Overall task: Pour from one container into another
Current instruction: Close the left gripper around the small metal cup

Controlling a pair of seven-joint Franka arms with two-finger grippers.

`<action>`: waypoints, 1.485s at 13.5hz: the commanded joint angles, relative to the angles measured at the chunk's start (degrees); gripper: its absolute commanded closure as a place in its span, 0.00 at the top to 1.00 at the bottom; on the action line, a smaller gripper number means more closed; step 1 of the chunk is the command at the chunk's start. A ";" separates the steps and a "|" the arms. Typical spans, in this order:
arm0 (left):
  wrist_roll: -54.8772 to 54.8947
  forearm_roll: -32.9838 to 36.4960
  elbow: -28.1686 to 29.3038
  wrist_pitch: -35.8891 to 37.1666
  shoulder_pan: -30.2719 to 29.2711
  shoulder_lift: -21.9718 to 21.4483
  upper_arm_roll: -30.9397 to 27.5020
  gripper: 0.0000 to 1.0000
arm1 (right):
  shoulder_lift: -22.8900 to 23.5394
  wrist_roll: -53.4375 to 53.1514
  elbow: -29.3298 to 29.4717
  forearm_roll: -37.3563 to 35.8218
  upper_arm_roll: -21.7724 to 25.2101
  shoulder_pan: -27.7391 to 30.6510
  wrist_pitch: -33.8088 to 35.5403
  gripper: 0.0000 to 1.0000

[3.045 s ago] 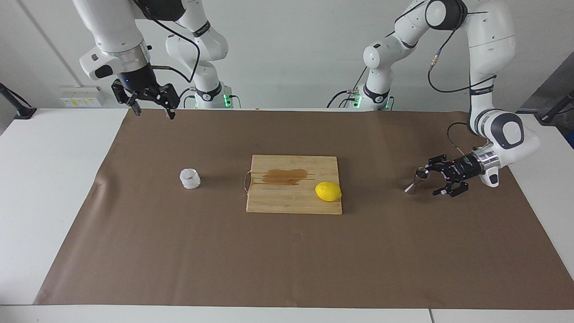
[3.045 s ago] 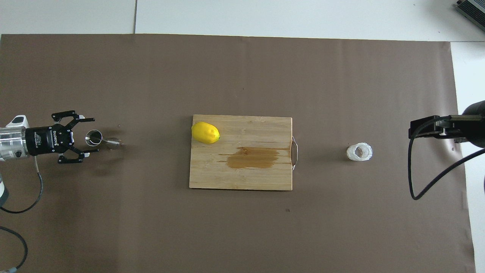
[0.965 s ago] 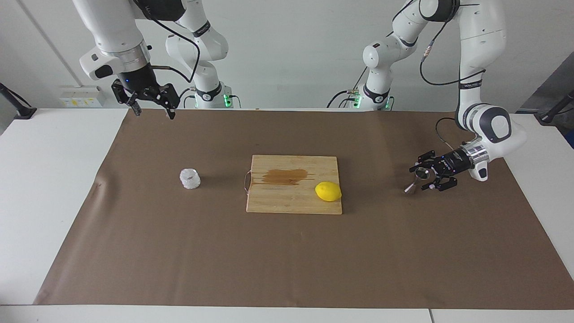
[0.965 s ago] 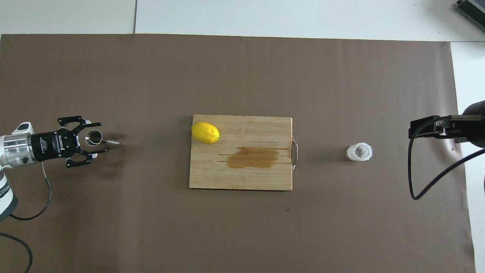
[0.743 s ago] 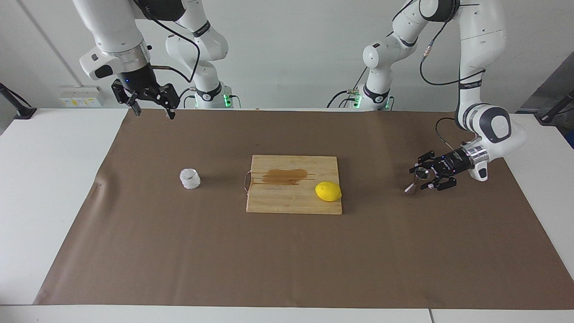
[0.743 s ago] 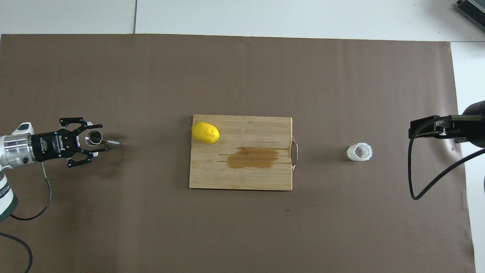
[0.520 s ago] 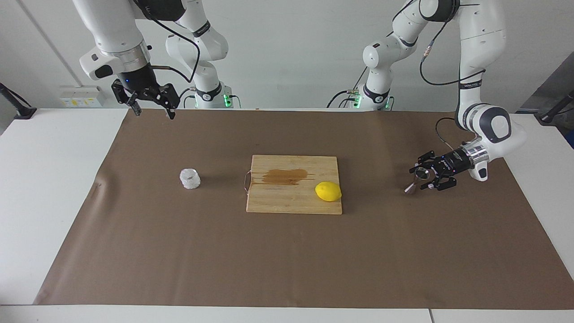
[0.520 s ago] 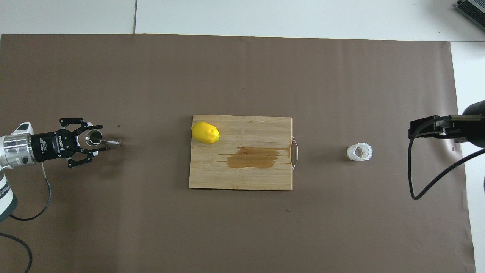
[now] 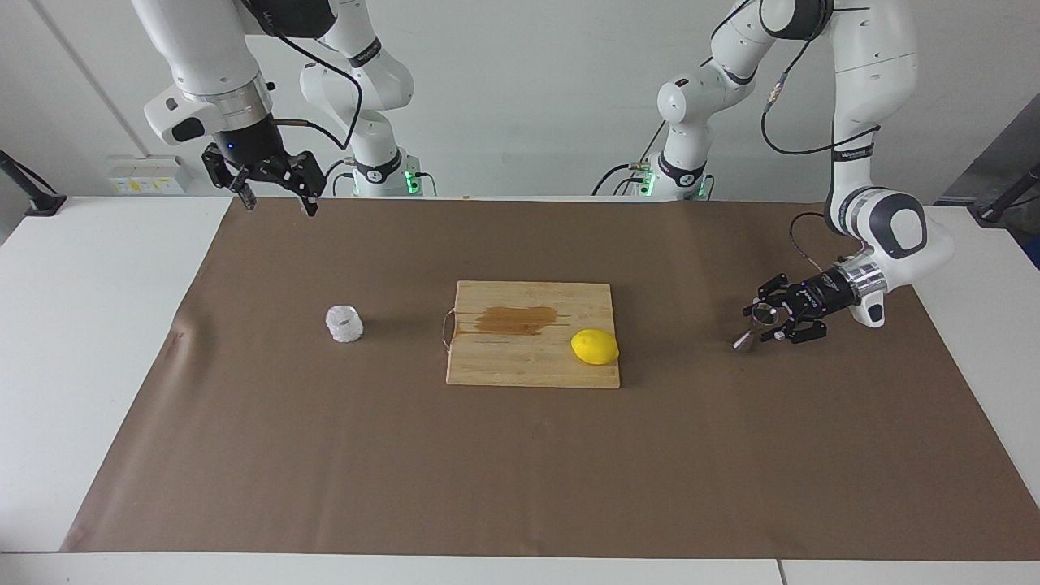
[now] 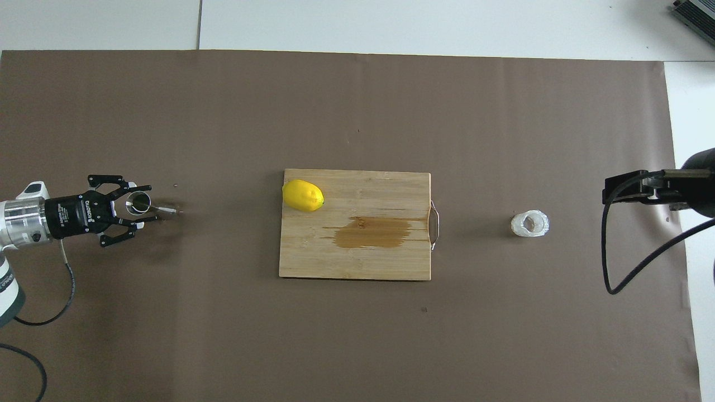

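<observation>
Left gripper (image 9: 770, 322) low at jigger (image 9: 756, 323), fingers spread either side, grip unclear. Right gripper (image 9: 276, 199) waits raised, fingers open; crinkled cup (image 9: 344, 323) untouched.

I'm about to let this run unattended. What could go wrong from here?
The jigger is slim with a narrow waist, and the left gripper brackets it with fingers spread; an uneven close could tip it. The cup has a crinkled wall, so a firm squeeze may buckle it. The right gripper waits high near its base, so the cup faces a long carry past the cutting board.
</observation>
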State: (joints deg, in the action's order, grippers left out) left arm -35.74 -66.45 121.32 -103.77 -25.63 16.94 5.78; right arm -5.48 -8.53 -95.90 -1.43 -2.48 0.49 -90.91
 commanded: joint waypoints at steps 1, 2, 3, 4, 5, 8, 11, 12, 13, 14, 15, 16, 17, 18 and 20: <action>-0.38 -1.23 1.55 -0.56 0.14 -1.30 -0.33 0.59 | -0.32 0.80 0.37 0.56 -0.42 0.83 1.00 1.00; -0.38 -1.23 1.55 -0.56 0.14 -1.30 -0.33 0.56 | -0.32 0.80 0.37 0.56 -0.42 0.83 1.00 1.00; -0.38 -1.23 1.55 -0.56 0.14 -1.30 -0.33 0.55 | -0.32 0.88 0.37 0.56 -0.42 0.83 1.00 1.00; -0.38 -1.23 1.55 -0.56 0.23 -1.30 -0.33 0.53 | -0.32 0.88 0.37 0.56 -0.42 0.83 1.00 1.00; -0.38 -1.23 1.55 -0.56 0.23 -1.30 -0.33 0.50 | -0.32 0.88 0.37 0.56 -0.42 0.83 1.00 1.00; -0.38 -1.23 1.55 -0.56 0.23 -1.21 -0.33 0.46 | -0.32 0.88 0.37 0.56 -0.42 0.83 1.00 1.00; -0.38 -1.23 1.20 -0.38 0.14 -1.04 -0.33 0.45 | -0.32 0.80 0.37 0.56 -0.42 0.83 1.00 1.00; -0.38 -1.23 1.11 -0.29 0.14 -0.86 -0.33 0.45 | -0.32 0.88 0.37 0.56 -0.42 0.83 1.00 1.00; -0.29 -1.23 1.02 -0.29 0.14 -0.69 -0.33 0.43 | -0.32 0.88 0.28 0.56 -0.42 0.83 1.00 1.00; -0.29 -1.23 1.02 -0.20 0.14 -0.68 -0.33 0.43 | -0.32 0.88 0.37 0.56 -0.42 0.83 1.00 1.00; -0.29 -1.23 1.02 -0.20 0.14 -0.68 -0.33 0.42 | -0.32 0.80 0.28 0.56 -0.42 0.83 1.00 1.00; -0.29 -1.23 1.02 -0.20 0.14 -0.68 -0.33 0.41 | -0.32 0.88 0.37 0.56 -0.42 0.83 1.00 1.00; -0.29 -1.23 1.02 -0.20 0.14 -0.68 -0.33 0.40 | -0.32 0.88 0.37 0.56 -0.42 0.83 1.00 1.00; -0.38 -1.23 1.02 -0.12 0.14 -0.68 -0.33 0.40 | -0.32 0.88 0.37 0.56 -0.42 0.83 1.00 1.00; -0.29 -1.23 1.02 0.06 -0.21 -0.60 -0.33 0.39 | -0.32 0.88 0.37 0.56 -0.42 0.83 1.00 1.00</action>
State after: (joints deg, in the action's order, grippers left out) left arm -35.77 -66.51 121.35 -103.77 -25.72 17.00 5.77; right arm -5.48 -8.53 -95.90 -1.43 -2.48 0.49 -90.91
